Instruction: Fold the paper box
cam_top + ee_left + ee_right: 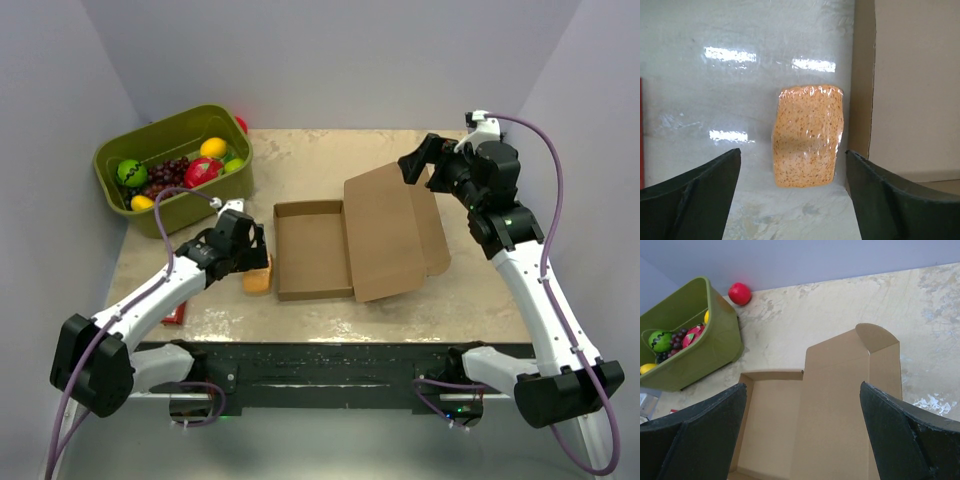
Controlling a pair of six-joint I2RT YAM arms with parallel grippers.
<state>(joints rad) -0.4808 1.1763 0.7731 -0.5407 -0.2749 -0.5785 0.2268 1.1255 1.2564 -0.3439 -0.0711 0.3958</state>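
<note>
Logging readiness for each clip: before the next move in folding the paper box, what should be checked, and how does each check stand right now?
1. Open, empty left gripper: ok; it hangs over the orange sponge, holding nothing.
2. Open, empty right gripper: ok; it is raised above the lid.
3. Walls of the paper box standing: ok.
4. Lid closed: not ok; it lies open, to the right of the walled part.
5. Sponge clear of the box's left wall: cannot tell; they are very close.
6. The olive-green bin apart from the box: ok.
</note>
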